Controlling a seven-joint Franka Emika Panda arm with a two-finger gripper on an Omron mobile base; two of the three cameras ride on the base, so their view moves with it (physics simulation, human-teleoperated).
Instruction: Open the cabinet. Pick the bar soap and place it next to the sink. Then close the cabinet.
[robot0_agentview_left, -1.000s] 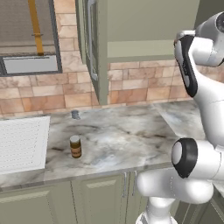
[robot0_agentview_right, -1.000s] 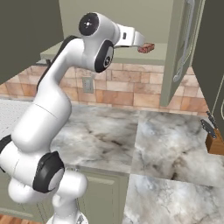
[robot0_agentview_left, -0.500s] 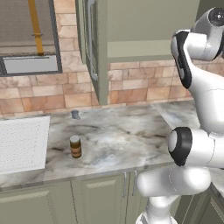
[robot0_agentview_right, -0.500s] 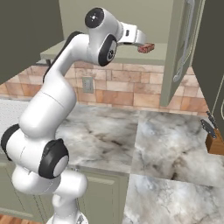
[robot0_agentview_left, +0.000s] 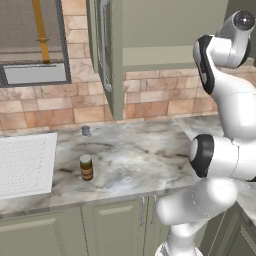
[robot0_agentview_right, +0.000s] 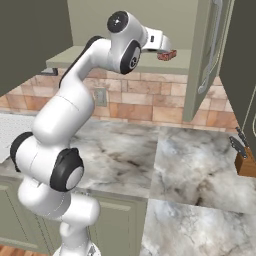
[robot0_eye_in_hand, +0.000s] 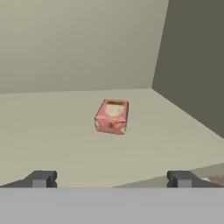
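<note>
Kitchen: marble counter (robot0_agentview_left: 135, 150) below a brick wall, sage-green cabinet (robot0_agentview_right: 150, 20) above it with both doors swung open.
Fingers: two dark tips (robot0_eye_in_hand: 40, 178) spread wide apart — nothing between them.
Gripper (robot0_agentview_right: 167, 50): raised at the front edge of the cabinet shelf, pointing inward.
Bar soap (robot0_eye_in_hand: 112, 116): salmon-pink block lying on the cabinet floor, ahead of the open tips and apart from them, toward the back wall; in the right base view it sits just beside the gripper.
Cabinet door (robot0_agentview_left: 107, 55): open, its long silver handle facing out.
Sink (robot0_agentview_left: 25, 162): white gridded basin at the counter's left end.
Brown jar (robot0_agentview_left: 86, 167): upright near the counter's front edge — just right of the sink.
</note>
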